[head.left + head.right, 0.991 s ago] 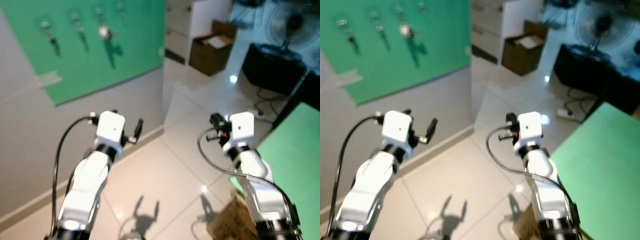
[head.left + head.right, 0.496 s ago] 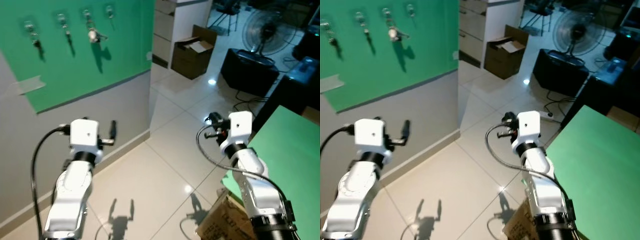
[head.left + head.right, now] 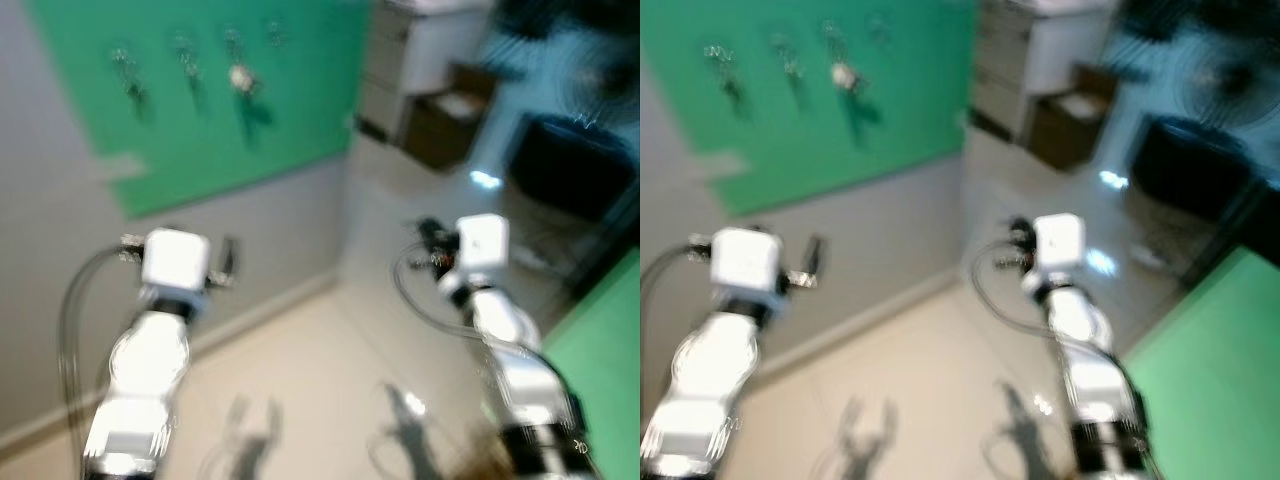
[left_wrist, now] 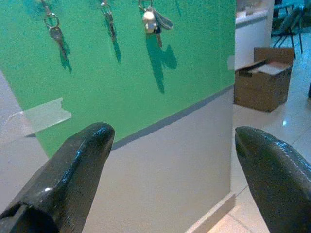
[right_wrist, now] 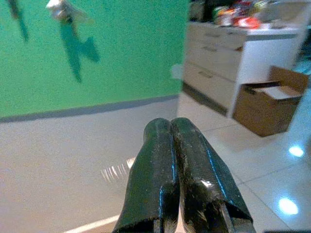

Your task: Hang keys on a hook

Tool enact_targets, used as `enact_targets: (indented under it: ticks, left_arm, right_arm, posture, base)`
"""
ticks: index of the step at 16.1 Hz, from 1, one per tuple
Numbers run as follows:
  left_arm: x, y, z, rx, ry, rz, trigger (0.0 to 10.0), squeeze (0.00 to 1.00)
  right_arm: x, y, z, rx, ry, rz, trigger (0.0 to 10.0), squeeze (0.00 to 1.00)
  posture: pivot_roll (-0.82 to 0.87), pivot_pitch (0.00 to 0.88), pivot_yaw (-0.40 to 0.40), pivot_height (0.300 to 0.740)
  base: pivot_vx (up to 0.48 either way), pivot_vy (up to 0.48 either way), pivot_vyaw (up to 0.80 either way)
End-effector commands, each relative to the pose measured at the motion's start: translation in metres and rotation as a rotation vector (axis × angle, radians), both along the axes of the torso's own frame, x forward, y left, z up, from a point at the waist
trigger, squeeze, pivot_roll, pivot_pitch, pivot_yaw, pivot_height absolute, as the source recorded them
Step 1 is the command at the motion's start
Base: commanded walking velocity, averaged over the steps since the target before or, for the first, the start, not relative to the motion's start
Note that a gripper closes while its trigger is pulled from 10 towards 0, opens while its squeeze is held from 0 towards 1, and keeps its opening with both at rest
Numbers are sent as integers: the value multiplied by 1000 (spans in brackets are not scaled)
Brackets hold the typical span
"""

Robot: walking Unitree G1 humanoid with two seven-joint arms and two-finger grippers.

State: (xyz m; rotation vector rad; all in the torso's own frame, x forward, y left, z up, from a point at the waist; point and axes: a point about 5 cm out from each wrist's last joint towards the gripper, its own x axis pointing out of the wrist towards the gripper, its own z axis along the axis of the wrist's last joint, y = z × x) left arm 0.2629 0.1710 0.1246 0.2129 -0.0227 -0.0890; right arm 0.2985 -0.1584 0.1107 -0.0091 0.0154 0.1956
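Blur smears my head-camera views, but I can read the layout: a green board [image 3: 230, 110] is fixed to the grey wall on the far left, with several hooks in a row across its top. One bunch of keys [image 3: 240, 78] with a pale fob hangs from a hook there, and darker keys hang from the hooks to its left. My left gripper [image 3: 226, 262] is raised in front of the wall below the board, and my right gripper [image 3: 428, 247] is raised over the tiled floor [image 3: 330, 390], well apart from the board. A cardboard box [image 3: 445, 128] sits far right beside a white cabinet [image 3: 415, 40].

From my left wrist camera, the two black fingers [image 4: 73, 170] stand wide apart and carry nothing; past them the keys [image 4: 153, 22] hang on the board.

From my right wrist camera, the fingers [image 5: 155, 179] are pressed together with a key between them.
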Motion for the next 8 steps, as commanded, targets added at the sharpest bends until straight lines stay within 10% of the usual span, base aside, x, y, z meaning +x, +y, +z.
enact_targets:
  ticks: [1, 8]
  left_arm:
    - [0, 7, 4, 15, -10, 15, 10000, 0]
    - [1, 8, 2, 21, 2, 10, 10000, 0]
  right_arm:
    - [5, 11, 9, 19, -39, 39, 10000, 0]
    - [9, 14, 7, 15, -39, 52, 10000, 0]
  posture:
    - [10, 0, -36, 740]
    - [22, 0, -40, 740]
  base:
    - [345, 0, 800]
    - [348, 0, 800]
